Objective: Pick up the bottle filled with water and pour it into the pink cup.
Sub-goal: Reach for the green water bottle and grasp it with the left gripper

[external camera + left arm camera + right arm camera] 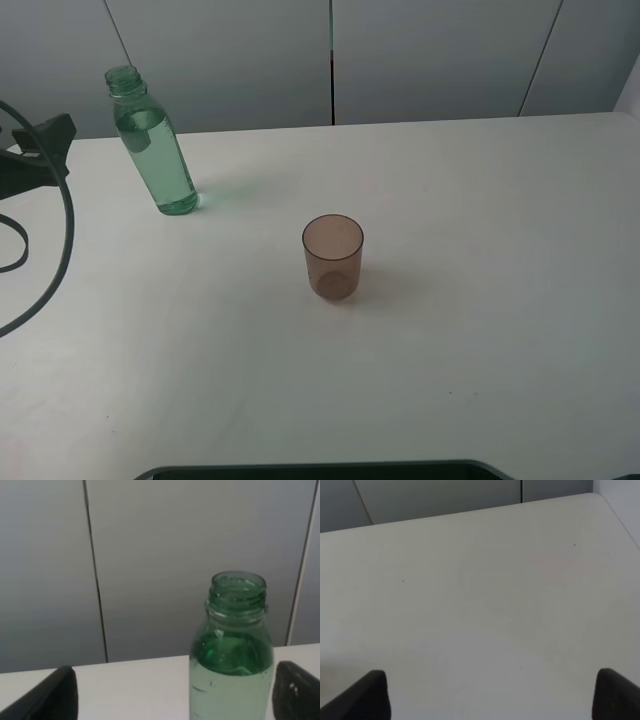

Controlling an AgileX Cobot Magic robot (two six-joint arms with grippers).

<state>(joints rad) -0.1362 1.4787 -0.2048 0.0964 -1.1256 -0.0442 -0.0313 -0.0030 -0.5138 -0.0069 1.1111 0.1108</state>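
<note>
Green-tinted and clear, the bottle [152,145] stands upright and uncapped at the far left of the white surface [480,300], with water up to its shoulder. From above, a dark tip of the left fingers [48,140] shows at the left edge of the scene. It lies left of the bottle, with a strip of bare surface between them and no contact.

In the left wrist view the left fingers [50,697] are spread wide. The bottle [231,665] rises ahead between the two tips, much closer to one than to the other, and neither pad touches it.

The pink cup [332,257] stands upright near the middle of the surface, mouth up. It is nearer than the bottle, to its right and well apart from it, with bare surface all around.

The right fingers [362,695] are also spread and hold nothing, with only plain white surface [480,605] between them. They do not show in the high view.

The far edge of the surface runs just behind the bottle, where the grey wall panels [430,55] rise. A black cable [62,240] loops over the left edge, near the bottle's side. The right half of the surface is open out to its right edge. A dark rim [320,468] crosses the near edge.
</note>
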